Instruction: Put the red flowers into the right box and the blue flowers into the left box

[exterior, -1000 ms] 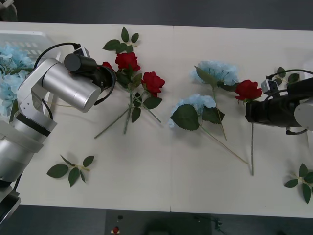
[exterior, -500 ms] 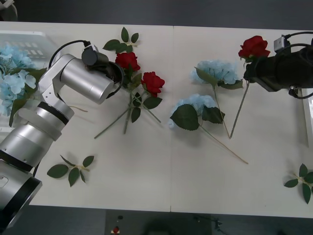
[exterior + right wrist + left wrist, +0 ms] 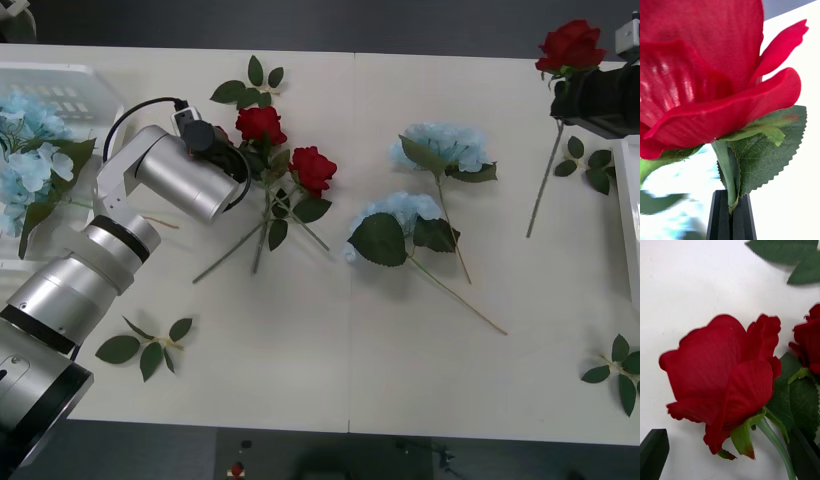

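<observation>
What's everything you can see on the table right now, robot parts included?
roses: four, red; three clustered left of centre, one lifted at the far right corner
blue flowers: two, pale blue, lying right of centre; more heads in the left box, number unclear
leaf sprigs: four, green; far middle-left, near left, near right, far right
left box: one, white, slotted; far left corner
right box: one, white; right edge, only its rim seen
table: one, white
left gripper: black jaws open on either side of a rose in the cluster
right gripper: black jaws shut on the lifted rose's stem
</observation>
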Robot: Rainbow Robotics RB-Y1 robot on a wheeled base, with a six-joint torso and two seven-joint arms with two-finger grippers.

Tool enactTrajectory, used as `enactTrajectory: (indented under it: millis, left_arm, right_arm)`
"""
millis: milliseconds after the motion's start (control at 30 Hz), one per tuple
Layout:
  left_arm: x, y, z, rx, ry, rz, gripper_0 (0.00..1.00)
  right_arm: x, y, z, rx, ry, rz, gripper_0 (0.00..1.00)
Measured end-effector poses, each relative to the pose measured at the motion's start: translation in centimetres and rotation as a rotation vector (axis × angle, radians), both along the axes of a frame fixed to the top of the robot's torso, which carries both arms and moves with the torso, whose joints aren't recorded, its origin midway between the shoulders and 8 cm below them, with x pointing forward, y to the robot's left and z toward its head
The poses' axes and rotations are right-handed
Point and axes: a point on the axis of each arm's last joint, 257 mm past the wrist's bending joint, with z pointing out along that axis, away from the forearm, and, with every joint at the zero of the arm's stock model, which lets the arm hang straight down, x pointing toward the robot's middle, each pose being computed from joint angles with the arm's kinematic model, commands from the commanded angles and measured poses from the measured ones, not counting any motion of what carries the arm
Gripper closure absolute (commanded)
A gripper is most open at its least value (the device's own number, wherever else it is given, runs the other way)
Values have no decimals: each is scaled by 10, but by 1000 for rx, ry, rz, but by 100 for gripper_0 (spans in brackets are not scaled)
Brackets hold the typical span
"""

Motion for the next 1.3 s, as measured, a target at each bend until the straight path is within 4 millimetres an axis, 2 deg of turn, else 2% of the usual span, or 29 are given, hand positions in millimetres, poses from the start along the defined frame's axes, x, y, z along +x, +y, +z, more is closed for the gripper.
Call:
enactTrajectory:
  millis: [100,133,167,233,300,333,400,433,533,567,767,1000,1100,1167,1200,1233,1267,1300]
  left_arm:
    - [-4,-2,-8,21,13,-12,12]
    - [-4,-2,-9,25,15,-14,14]
    - [-4,-2,-9,34,13,-15,20]
    - [-2,4,-9,78,2,-15,35]
    - [-3,8,-11,107,2,-16,59]
    - [-3,9,-13,111,5,-17,65]
    - [-4,9,-15,114,9,-17,82]
    - [-4,9,-15,113,9,-17,84]
    - [-4,9,-15,113,9,-17,99]
    - [-4,9,-15,112,10,-17,100]
    - [-4,4,-15,93,6,-26,100]
    - [-5,-3,-14,62,11,-33,100]
    - [-8,-13,-2,16,20,-41,100]
    - [-14,-18,14,-10,29,-50,100]
    - [-17,-21,25,-21,29,-58,100]
    - [-20,-23,36,-33,30,-69,100]
    - [-24,-23,45,-42,31,-79,100]
    - [-27,-23,55,-52,37,-88,100]
  right_arm:
    - [2,-53,-1,-178,24,-20,100]
    - [3,-65,1,-212,31,-29,100]
    - [3,-79,4,-248,40,-47,100]
    - [-2,-122,10,-356,77,-107,100]
    - [-8,-158,22,-426,93,-166,100]
    - [-10,-173,29,-451,91,-187,100]
    - [-17,-201,40,-537,94,-207,100]
    - [-22,-215,44,-579,101,-214,100]
    - [-37,-248,54,-665,124,-252,100]
    - [-43,-257,56,-687,141,-262,100]
    - [-70,-285,56,-704,199,-294,100]
    - [-99,-305,25,-729,297,-294,100]
    - [-102,-309,23,-717,302,-306,100]
    - [-99,-309,26,-716,286,-311,100]
    - [-98,-309,28,-715,278,-312,98]
    - [-97,-308,29,-710,273,-313,72]
    - [-96,-307,28,-703,271,-313,55]
    - [-95,-306,28,-695,269,-312,30]
